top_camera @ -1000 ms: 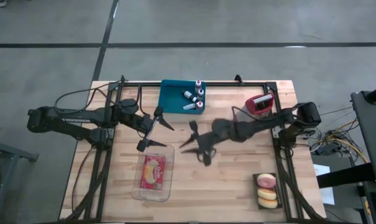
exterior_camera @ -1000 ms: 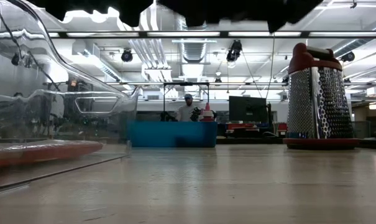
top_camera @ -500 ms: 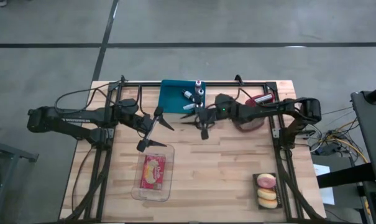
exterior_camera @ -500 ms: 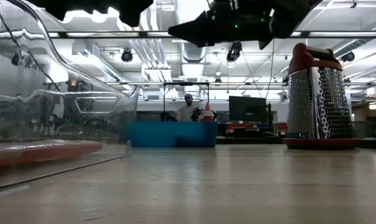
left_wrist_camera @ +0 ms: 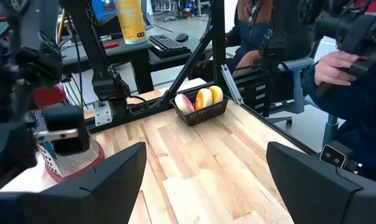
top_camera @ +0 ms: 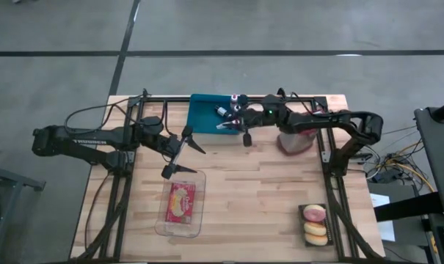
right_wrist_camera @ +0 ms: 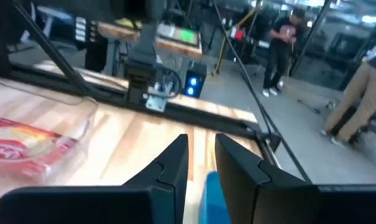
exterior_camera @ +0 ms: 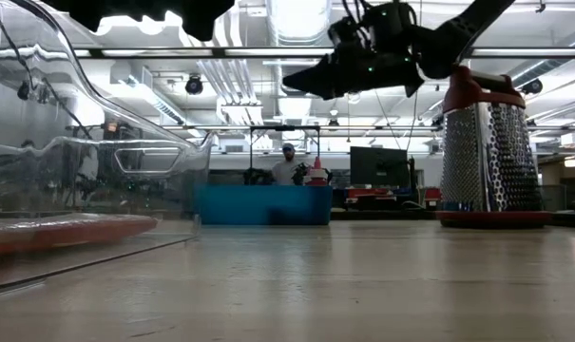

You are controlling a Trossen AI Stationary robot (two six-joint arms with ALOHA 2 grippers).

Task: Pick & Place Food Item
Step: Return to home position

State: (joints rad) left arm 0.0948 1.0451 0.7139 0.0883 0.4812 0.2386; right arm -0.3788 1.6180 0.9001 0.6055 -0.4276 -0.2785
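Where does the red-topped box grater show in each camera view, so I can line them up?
High view: the grater sits right of centre, partly under the right arm.
Low view: grater at the right, standing upright.
Left wrist view: grater at lower left, its mesh base showing.
Right wrist view: not in it.
Shared landmark: the teal tray, left of the grater in both the high and low views.
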